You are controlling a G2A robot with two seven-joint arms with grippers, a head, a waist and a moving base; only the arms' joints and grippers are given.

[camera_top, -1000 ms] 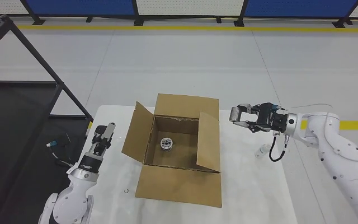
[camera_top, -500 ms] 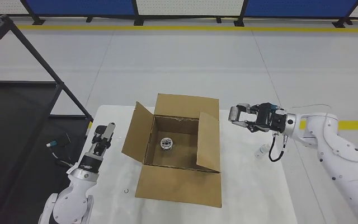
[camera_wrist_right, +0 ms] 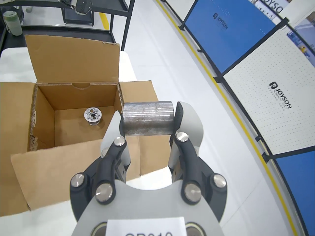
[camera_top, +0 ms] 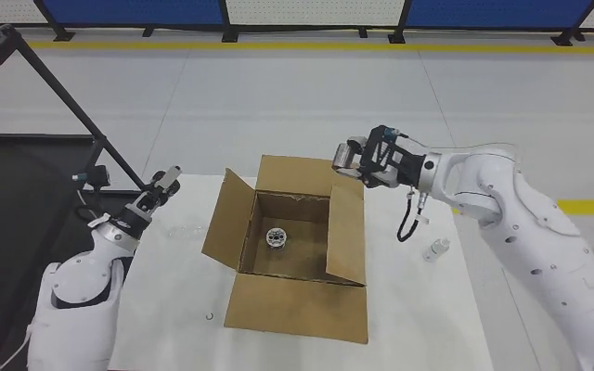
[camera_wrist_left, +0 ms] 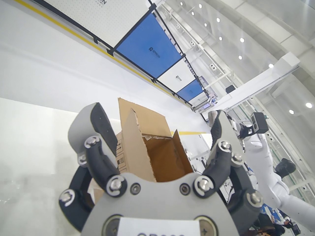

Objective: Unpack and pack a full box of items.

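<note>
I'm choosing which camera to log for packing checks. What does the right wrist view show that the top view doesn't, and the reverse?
Right wrist view: the right tool clamping the metal cylinder by its ends. Top view: a small clear bottle and a small ring lying on the table. Both: the open cardboard box with a round metal part on its floor, and the left tool.

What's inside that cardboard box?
One round metal part with holes sits on the box floor. The floor under the inward-leaning flap is hidden. The cylinder in the right pincer is not inside.
</note>
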